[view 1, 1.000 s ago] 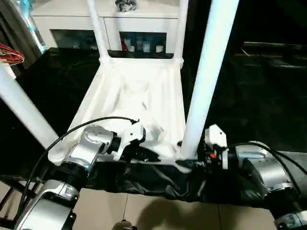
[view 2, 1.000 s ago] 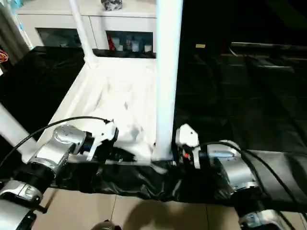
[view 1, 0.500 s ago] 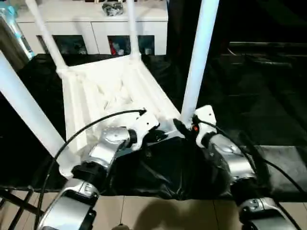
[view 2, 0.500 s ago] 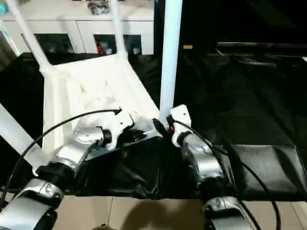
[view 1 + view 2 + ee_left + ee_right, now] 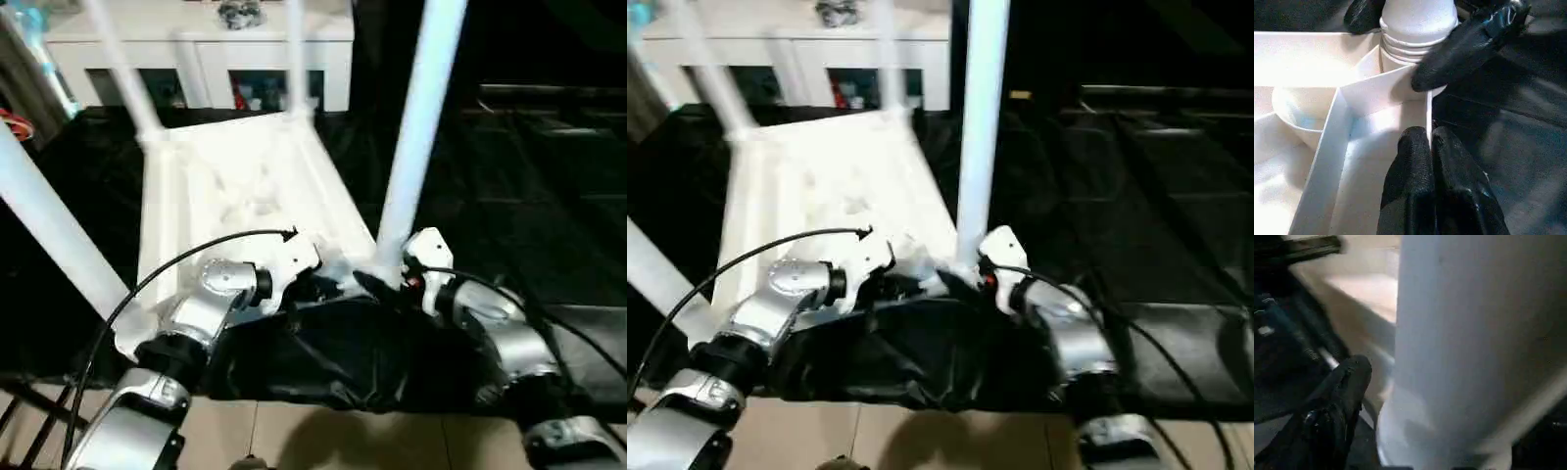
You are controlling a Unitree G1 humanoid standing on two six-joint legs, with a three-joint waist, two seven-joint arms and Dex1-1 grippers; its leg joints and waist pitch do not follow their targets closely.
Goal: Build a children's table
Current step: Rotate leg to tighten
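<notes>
Closely, left fingers [image 5: 1432, 161] clenched at the tabletop [image 5: 245, 186] edge; right fingers [image 5: 1342, 387] spread beside the leg [image 5: 416, 137].

1. An upturned white tabletop [image 5: 235, 186] lies on a black surface [image 5: 509, 196] at centre frame, four white legs [image 5: 416, 137] rising from its corners.
2. Two silver forearms reach in from below, the left gripper [image 5: 318, 286] and right gripper [image 5: 377, 284] meeting at the nearest right leg's base.
3. A white cabinet [image 5: 196, 59] stands at upper left.
</notes>
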